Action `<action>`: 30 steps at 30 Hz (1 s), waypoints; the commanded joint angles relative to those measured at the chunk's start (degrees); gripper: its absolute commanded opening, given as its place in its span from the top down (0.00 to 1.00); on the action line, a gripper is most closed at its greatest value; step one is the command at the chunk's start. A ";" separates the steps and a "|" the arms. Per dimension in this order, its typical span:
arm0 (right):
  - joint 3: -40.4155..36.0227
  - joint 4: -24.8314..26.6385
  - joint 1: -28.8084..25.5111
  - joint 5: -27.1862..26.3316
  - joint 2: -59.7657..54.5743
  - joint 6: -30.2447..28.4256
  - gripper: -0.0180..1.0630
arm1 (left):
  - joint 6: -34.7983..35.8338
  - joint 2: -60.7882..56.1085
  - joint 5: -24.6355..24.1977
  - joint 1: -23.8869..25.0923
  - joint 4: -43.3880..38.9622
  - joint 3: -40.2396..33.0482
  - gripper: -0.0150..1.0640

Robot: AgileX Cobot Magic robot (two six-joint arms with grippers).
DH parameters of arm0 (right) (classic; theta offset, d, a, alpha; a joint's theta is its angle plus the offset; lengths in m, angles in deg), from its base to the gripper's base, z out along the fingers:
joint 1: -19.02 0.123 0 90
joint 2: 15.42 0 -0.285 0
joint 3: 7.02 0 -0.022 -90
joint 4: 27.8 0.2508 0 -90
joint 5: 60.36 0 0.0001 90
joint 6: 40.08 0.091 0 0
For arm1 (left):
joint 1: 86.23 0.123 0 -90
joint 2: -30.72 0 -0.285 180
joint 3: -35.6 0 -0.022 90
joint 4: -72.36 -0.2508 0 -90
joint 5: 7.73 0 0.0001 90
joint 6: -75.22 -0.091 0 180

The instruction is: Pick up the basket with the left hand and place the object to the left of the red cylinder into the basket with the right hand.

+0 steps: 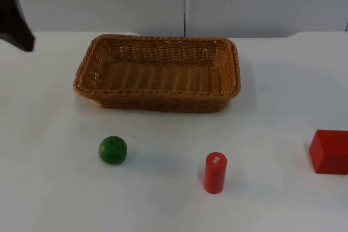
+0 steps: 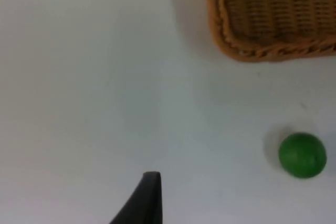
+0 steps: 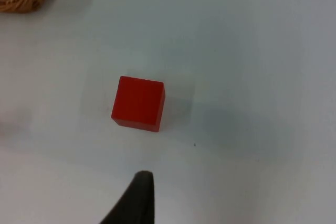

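A brown wicker basket stands empty at the middle back of the table. A green ball lies in front of it, to the left of the upright red cylinder. My left gripper hangs above bare table, left of the basket's corner and apart from the green ball. A dark part of the left arm shows at the table's far left. My right gripper hovers over the table close to a red cube, holding nothing that I can see.
The red cube sits at the right edge of the table, to the right of the cylinder. The grey partition wall closes the back. White table top lies open around the ball and the cylinder.
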 commanded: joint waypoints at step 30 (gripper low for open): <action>0.43 0.25 -0.31 -0.82 -0.02 -0.64 0.01 | -7.26 54.27 -9.75 -3.63 6.80 45.54 0.34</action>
